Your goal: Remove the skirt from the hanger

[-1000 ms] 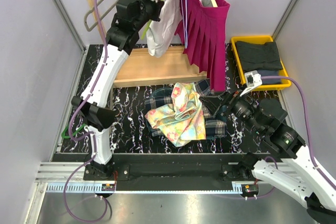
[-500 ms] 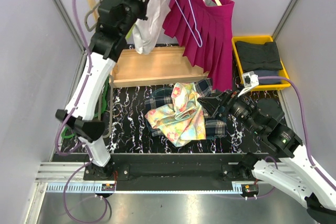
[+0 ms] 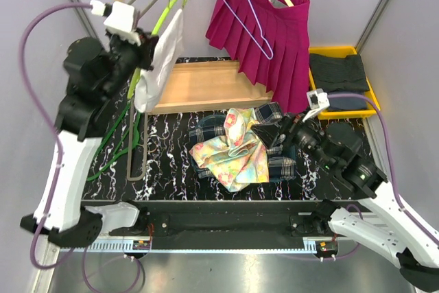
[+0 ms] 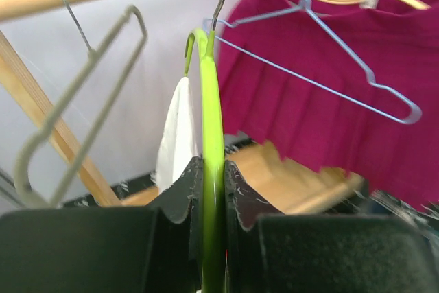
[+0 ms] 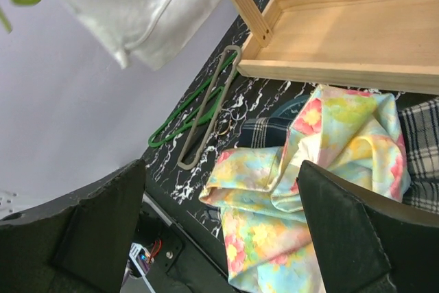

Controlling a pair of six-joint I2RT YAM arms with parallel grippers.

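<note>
Left gripper (image 4: 212, 184) gripped the lime-green hanger (image 4: 212, 121) tightly; white skirt (image 3: 159, 60) hung from it, far left. Right gripper (image 5: 219, 231) stood wide open, empty, beside floral cloth (image 5: 329, 162).

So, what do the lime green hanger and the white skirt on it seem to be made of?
The lime green hanger looks like smooth plastic: thick, evenly coloured, slightly glossy. The white skirt seems a soft matte fabric, perhaps cotton; it hangs in limp folds.

Bright, even light; left wrist view slightly motion-blurred.
</note>
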